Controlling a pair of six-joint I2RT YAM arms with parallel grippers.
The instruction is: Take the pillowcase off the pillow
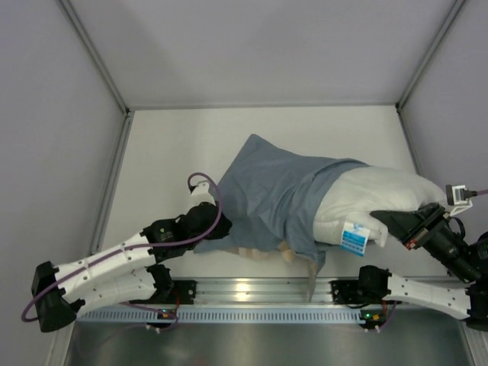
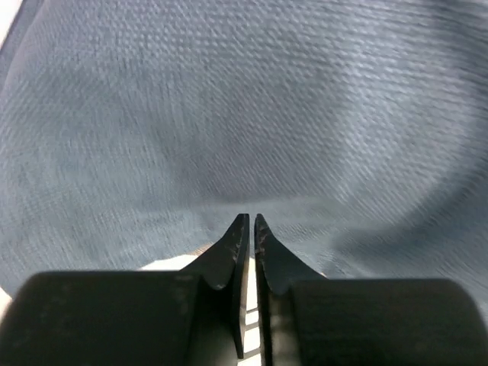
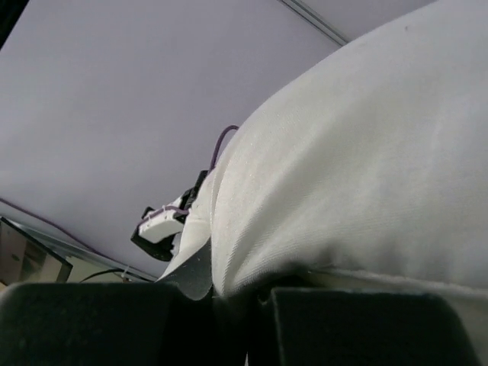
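The blue-grey pillowcase (image 1: 267,191) lies crumpled across the middle of the table, its plain inner side up, still covering the left part of the white pillow (image 1: 381,194). The pillow's bare right end sticks out with its blue label (image 1: 354,238). My left gripper (image 1: 207,223) is at the pillowcase's left edge; in the left wrist view it (image 2: 251,219) is shut, its tips empty above the pillowcase (image 2: 252,114). My right gripper (image 1: 390,221) is shut on the pillow's near right end; in the right wrist view the pillow (image 3: 358,168) bulges over the gripper (image 3: 229,286).
Grey enclosure walls stand on the left, back and right of the white table (image 1: 175,152). An aluminium rail (image 1: 252,290) runs along the near edge between the arm bases. A tan striped flap of the cloth (image 1: 293,258) hangs towards that rail.
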